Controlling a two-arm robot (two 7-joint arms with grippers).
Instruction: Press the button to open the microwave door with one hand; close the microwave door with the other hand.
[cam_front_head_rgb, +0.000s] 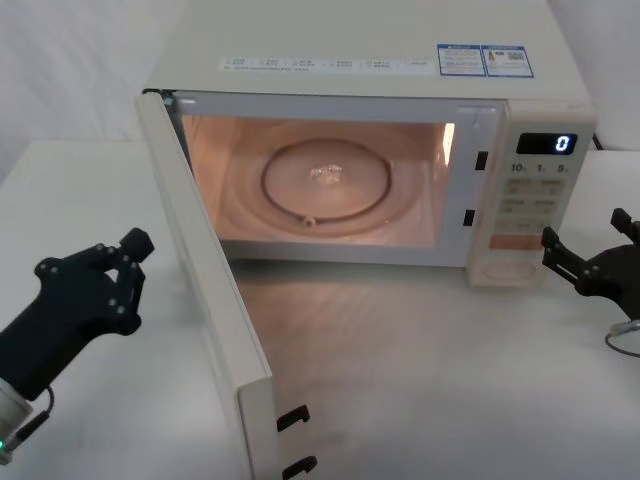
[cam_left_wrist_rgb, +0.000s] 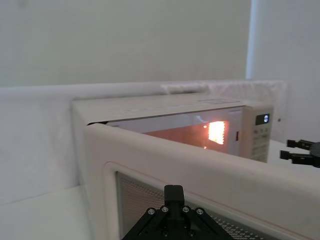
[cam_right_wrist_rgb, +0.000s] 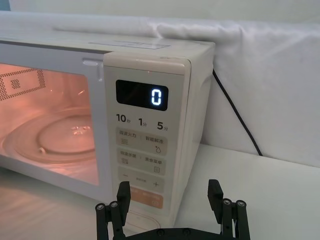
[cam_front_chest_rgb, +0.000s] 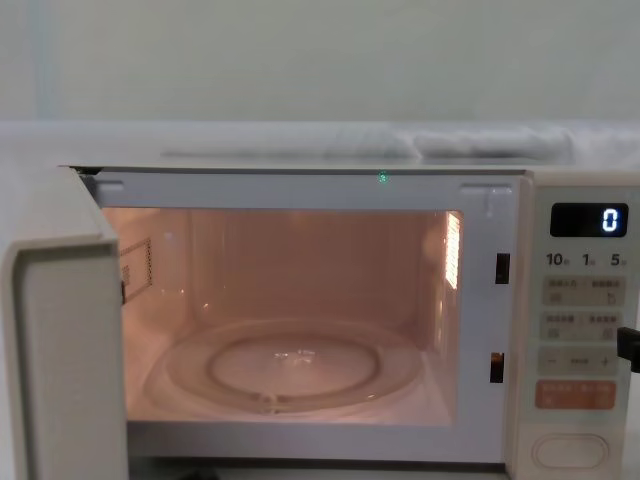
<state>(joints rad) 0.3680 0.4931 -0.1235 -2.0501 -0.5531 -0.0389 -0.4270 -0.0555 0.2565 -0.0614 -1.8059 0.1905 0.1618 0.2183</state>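
The microwave door (cam_front_head_rgb: 205, 290) stands swung wide open toward me on the left, and the lit cavity shows its glass turntable (cam_front_head_rgb: 325, 185). My left gripper (cam_front_head_rgb: 137, 243) is shut and hovers just left of the door's outer face (cam_left_wrist_rgb: 200, 170), a small gap away. The cream oval button (cam_front_head_rgb: 508, 270) sits at the bottom of the control panel (cam_front_chest_rgb: 580, 330), under the orange key. My right gripper (cam_front_head_rgb: 583, 226) is open, just right of the panel and a little in front of the button (cam_right_wrist_rgb: 142, 218), not touching it. Its black fingers (cam_right_wrist_rgb: 123, 192) frame the panel's lower edge.
The microwave (cam_front_head_rgb: 370, 50) stands at the back of a white table (cam_front_head_rgb: 420, 380), with a white cloth wall behind. Its black power cable (cam_right_wrist_rgb: 240, 115) runs down behind the right side. A thin wire loop (cam_front_head_rgb: 622, 338) lies by my right arm. The display (cam_front_chest_rgb: 588, 219) reads 0.
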